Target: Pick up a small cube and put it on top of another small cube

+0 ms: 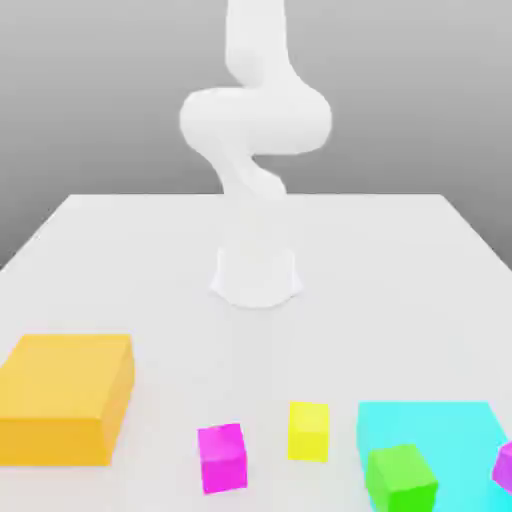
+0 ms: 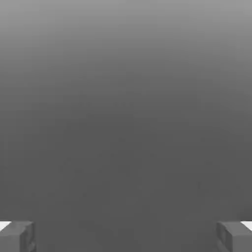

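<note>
The small magenta-pink cube point(image 1: 221, 457) sits on the white table point(image 1: 150, 260) near the front edge, a little left of the middle in the exterior view. A yellow small cube point(image 1: 308, 431) stands just to its right, apart from it. The white arm point(image 1: 255, 130) rises from its base point(image 1: 256, 275) far behind both cubes, folded up high. In the hand view my gripper point(image 2: 126, 236) is open, its grey fingertips point(image 2: 17, 236) wide apart with plain grey background between them.
A large orange block point(image 1: 65, 397) lies at the front left. At the front right is a cyan block point(image 1: 430, 430), with a green cube point(image 1: 400, 478) on top of it and a more violet small cube point(image 1: 503, 466) at the picture's right edge.
</note>
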`<state>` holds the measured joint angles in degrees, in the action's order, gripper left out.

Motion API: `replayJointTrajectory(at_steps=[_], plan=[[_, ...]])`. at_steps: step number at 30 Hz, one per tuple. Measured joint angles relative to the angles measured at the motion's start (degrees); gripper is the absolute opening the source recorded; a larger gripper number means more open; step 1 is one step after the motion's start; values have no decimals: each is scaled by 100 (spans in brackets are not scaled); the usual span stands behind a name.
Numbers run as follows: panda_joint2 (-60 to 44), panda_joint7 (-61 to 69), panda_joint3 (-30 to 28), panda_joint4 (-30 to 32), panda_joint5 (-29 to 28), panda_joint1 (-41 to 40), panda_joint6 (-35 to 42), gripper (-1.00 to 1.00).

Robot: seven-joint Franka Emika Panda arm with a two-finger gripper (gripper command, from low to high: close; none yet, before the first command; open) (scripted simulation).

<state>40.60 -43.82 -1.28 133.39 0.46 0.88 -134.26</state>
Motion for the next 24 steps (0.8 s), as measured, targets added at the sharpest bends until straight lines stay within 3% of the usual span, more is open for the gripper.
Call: replayJointTrajectory(at_steps=[13,24], plan=[[-2739,1113,-531,841,326,310,-1297,0],[-5006,1834,-627,1494,349,201,-2423,0]])
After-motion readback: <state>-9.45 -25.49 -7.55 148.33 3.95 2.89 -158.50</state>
